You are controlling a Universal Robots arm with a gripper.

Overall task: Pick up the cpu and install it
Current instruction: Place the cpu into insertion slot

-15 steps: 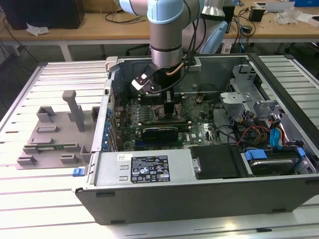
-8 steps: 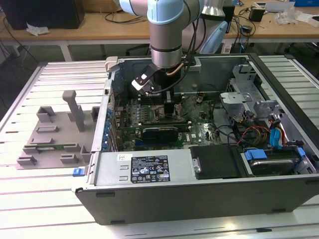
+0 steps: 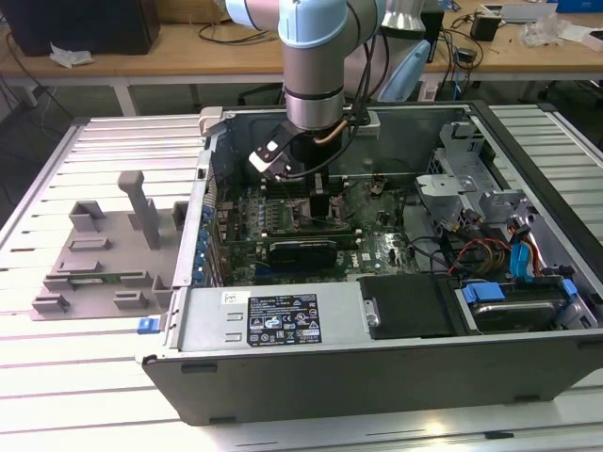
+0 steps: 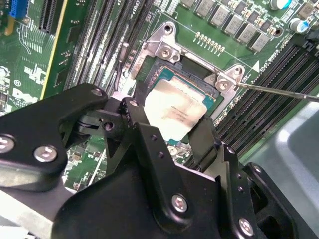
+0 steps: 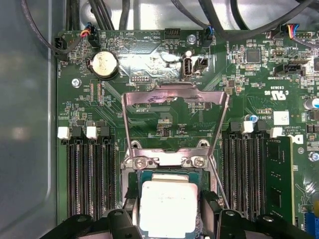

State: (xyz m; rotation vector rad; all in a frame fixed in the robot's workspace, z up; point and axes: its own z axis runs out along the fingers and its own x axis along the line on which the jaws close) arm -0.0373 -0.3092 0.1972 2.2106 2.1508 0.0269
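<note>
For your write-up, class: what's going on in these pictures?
A robot arm reaches down into an open computer case. Its gripper holds the cpu by two opposite edges, right at the motherboard's socket. The socket's metal frame is swung open. Whether the cpu is fully seated cannot be told. A grey tray lies outside the case, on the exterior view's left.

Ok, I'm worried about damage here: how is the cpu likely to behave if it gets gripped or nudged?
Probably stiff: the cpu is a flat, metal-topped square, so it should not flex. Likely slippery, since the gripper meets only its thin edges. Being low and flat, it would probably slide rather than tip or roll.
</note>
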